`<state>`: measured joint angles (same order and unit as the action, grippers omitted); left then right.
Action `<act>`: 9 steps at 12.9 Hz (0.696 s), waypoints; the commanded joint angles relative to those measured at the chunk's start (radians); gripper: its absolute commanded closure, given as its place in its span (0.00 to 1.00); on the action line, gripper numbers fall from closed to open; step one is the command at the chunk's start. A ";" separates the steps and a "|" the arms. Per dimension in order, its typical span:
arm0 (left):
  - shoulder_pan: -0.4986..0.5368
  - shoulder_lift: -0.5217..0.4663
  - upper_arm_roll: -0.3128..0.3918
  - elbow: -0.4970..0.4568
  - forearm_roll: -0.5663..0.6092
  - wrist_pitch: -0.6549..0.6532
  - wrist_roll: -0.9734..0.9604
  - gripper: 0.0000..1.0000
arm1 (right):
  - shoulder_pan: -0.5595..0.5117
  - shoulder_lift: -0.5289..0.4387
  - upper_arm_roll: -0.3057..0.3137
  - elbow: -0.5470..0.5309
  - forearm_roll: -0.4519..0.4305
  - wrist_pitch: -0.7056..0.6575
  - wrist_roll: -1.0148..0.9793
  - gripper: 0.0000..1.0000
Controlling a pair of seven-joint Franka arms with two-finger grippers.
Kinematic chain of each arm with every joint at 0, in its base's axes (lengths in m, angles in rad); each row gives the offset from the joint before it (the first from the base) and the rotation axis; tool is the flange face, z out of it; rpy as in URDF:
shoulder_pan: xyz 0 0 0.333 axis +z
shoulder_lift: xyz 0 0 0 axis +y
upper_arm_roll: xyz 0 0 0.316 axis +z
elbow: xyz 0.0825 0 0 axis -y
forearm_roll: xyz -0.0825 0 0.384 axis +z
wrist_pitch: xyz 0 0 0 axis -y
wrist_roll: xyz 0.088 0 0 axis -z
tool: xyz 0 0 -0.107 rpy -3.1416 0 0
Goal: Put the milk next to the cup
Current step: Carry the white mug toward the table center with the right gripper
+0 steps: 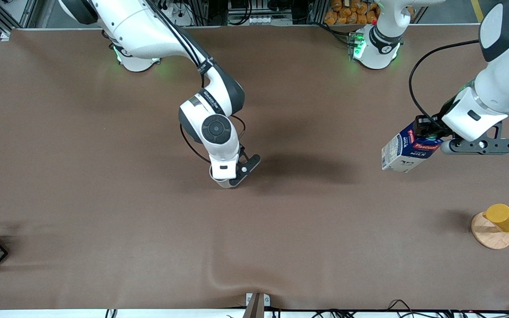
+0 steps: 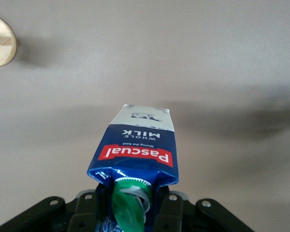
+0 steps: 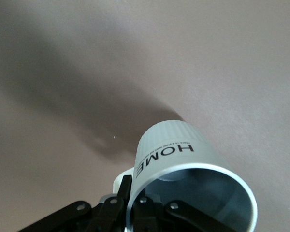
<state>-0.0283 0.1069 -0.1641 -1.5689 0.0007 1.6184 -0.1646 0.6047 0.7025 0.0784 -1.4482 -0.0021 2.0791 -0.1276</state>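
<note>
The small off-white ribbed ceramic cup [image 1: 224, 179] sits under the right end effector [image 1: 237, 174] near the middle of the brown desk [image 1: 104, 198]; in the right wrist view the cup [image 3: 183, 179] fills the space at the black fingers [image 3: 117, 205], which clamp on its rim, and its base looks to be on or just above the desk, though I cannot tell which. The dark blue gable-top milk carton [image 1: 409, 150] with the red label hangs in the air in the left end effector [image 1: 429, 132], over the desk toward the left arm's end; the left wrist view shows the fingers [image 2: 170, 212] shut on the carton's [image 2: 137, 150] top beside the green cap [image 2: 128, 205]. Taking the front camera as six o'clock, the cup lies at about eight to nine o'clock from the carton, well apart. The carton's long axis is about upright, base pointing down, so I judge it needs no righting before it goes down beside the cup. The left arm already carries it.
</note>
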 commanded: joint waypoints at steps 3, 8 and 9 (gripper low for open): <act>-0.005 0.028 -0.064 0.026 -0.018 -0.034 -0.064 0.92 | 0.046 0.100 -0.006 0.087 0.120 0.102 0.187 1.00; -0.042 0.054 -0.087 0.026 -0.014 -0.031 -0.148 0.92 | 0.073 0.141 -0.008 0.144 0.145 0.119 0.229 0.80; -0.051 0.054 -0.087 0.026 -0.013 -0.029 -0.168 0.92 | 0.075 0.141 -0.009 0.144 0.142 0.131 0.226 0.27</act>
<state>-0.0645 0.1498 -0.2508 -1.5689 -0.0003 1.6066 -0.3002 0.6619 0.8107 0.0755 -1.3473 0.1243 2.1944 0.0837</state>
